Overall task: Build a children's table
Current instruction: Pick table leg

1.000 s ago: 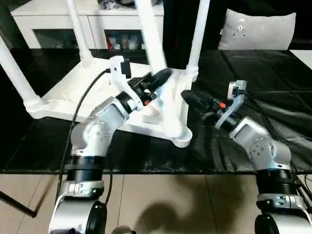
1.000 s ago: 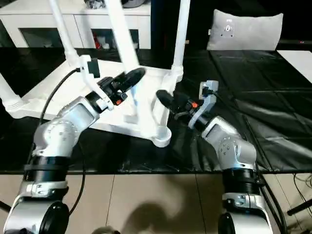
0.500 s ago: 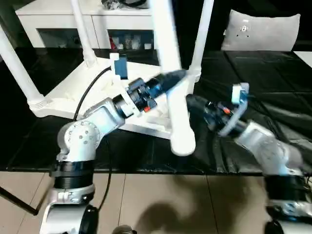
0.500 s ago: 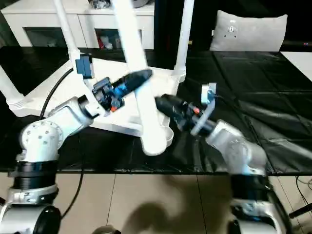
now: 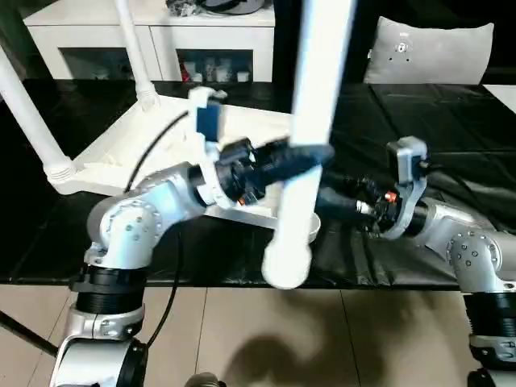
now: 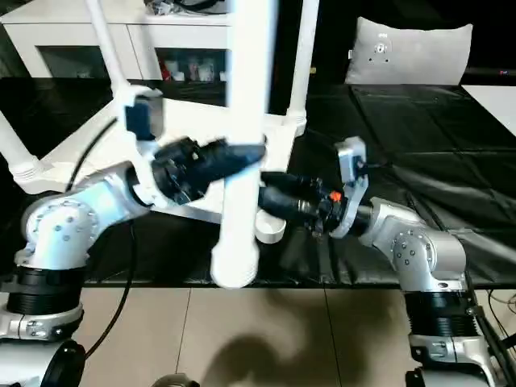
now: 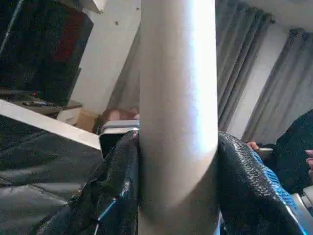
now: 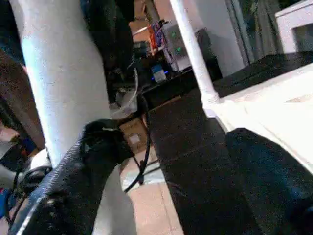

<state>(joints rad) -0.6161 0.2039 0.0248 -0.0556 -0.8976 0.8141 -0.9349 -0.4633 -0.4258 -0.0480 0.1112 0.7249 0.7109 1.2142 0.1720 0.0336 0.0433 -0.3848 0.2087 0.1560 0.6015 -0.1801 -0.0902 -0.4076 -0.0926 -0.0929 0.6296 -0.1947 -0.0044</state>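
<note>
Legs: three socketed in tabletop (image 5: 121, 149), one (image 5: 310, 137) clamped by left gripper (image 5: 310, 157); right gripper (image 6: 270, 201) spread.

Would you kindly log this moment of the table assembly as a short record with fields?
Table top: upside down on the black surface, ribbed side up
Fitted legs: three standing in corner sockets, e.g.
Loose leg: near upright, lower end hanging past the near corner socket, not seated
Left gripper: fingers clamped on the loose leg from both sides
Right gripper: open, one finger against the loose leg, other finger apart
Background: white cabinet, grey cushion
</note>
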